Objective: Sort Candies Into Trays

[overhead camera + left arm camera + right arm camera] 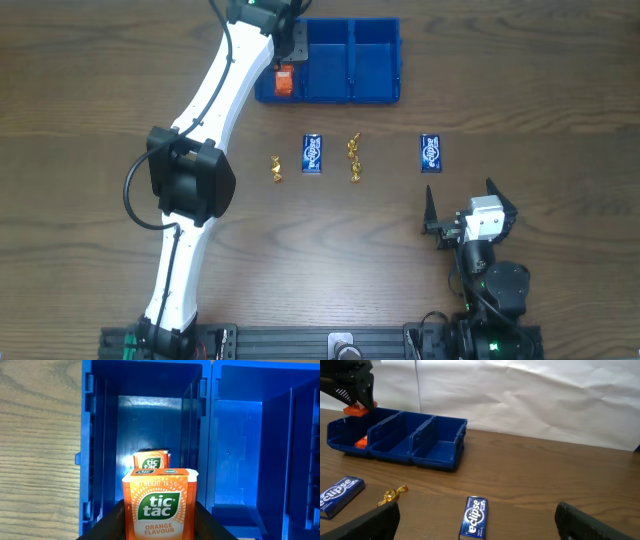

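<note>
As the left pincer [160,521], clamped on the orange mint box [160,491], hangs over the blue tray [102,435]'s end compartment, a skewed release may snag the wall. The right pincer [465,205] stands apart.

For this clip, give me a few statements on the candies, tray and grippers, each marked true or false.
1. The left gripper holds an orange box over the left-end compartment of the tray. True.
2. The right gripper grips a blue pack. False: it is open and empty, near its own base.
3. A second orange box already lies in that left-end compartment. True.
4. Four blue packs lie on the table. False: there are two blue packs.
5. The gold candies are in the middle compartment. False: all three lie on the table below the tray in the top view.
</note>
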Controlling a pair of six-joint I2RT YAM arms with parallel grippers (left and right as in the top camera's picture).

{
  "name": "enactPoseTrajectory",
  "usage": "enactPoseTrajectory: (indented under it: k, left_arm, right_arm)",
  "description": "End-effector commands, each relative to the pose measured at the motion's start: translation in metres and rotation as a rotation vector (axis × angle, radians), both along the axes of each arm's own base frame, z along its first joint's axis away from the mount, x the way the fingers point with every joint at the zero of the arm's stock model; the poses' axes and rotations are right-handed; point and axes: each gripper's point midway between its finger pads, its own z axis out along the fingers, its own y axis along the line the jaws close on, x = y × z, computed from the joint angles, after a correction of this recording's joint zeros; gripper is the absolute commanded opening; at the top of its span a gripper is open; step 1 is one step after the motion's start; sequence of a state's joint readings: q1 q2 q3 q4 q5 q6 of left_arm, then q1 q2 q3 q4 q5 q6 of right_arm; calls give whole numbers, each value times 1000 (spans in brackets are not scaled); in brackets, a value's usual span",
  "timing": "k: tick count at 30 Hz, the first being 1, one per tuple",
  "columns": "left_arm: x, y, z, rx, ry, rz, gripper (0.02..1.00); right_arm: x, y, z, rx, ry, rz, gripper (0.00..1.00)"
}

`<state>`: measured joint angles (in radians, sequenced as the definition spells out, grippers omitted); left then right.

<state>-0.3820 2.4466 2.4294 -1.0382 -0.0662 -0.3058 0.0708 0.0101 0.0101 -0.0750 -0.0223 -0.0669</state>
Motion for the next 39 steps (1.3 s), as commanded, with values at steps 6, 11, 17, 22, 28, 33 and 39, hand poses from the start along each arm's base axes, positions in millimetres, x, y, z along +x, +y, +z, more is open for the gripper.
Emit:
enactPoseTrajectory:
  k: [6, 11, 17, 22, 28, 33, 39]
  left_arm:
    - [-2, 9, -13, 13, 42, -8, 297]
    - [-2, 11, -18, 18, 53, -5, 297]
    - [-1, 12, -21, 16, 55, -2, 297]
    - [-1, 14, -23, 14, 62, 1, 297]
    - [-1, 14, -23, 11, 64, -1, 411]
    - [-1, 13, -23, 9, 62, -1, 739]
    - [3, 8, -18, -17, 42, -8, 816]
  right_arm:
    - [0, 0, -1, -13, 0, -2, 998]
    - [0, 0, -1, -13, 0, -2, 998]
    - [0, 0, -1, -13, 1, -2, 998]
    - [0, 0, -1, -13, 0, -2, 998]
    - [0, -1, -1, -13, 1, -2, 998]
    - [0, 0, -1, -13, 0, -2, 998]
    - [0, 0, -1, -13, 0, -2, 998]
